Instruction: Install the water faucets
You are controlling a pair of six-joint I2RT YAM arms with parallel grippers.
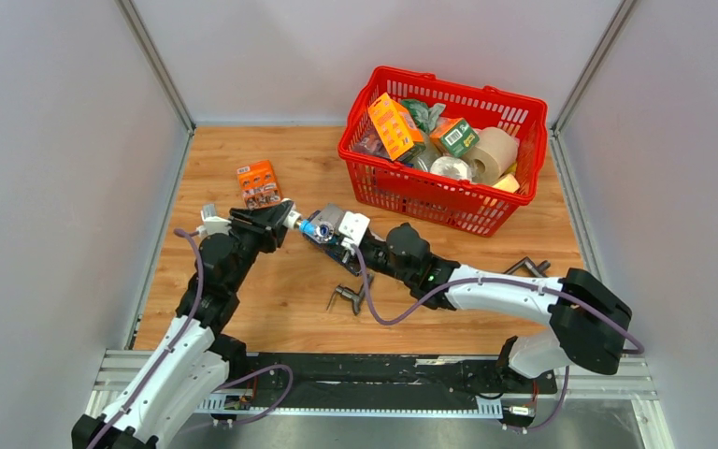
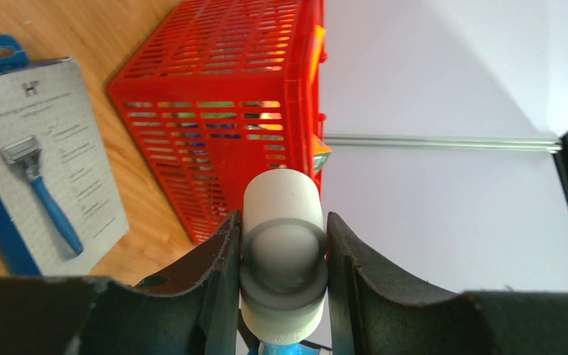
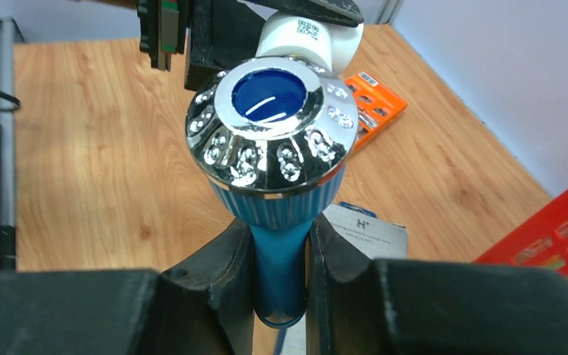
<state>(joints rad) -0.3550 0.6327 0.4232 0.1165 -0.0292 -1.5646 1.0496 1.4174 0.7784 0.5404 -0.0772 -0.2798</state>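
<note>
A blue plastic faucet [image 1: 316, 229] with a chrome-rimmed round handle [image 3: 274, 111] is held above the table between both grippers. My right gripper [image 1: 329, 234] is shut on its blue body [image 3: 279, 259]. My left gripper [image 1: 285, 218] is shut on the white end fitting [image 2: 281, 200], which has a grey ring around it. The fitting also shows in the right wrist view [image 3: 310, 37], just beyond the handle. In the left wrist view a bit of the blue body [image 2: 288, 346] shows below the fitting. I cannot tell how tightly faucet and fitting are joined.
A red basket [image 1: 402, 192] full of goods stands at the back right. An orange box [image 1: 259, 184] lies at the back left. A razor pack [image 2: 44, 185] lies on the table under the grippers. Dark metal taps lie at the middle [image 1: 351, 299] and at the right [image 1: 528, 267].
</note>
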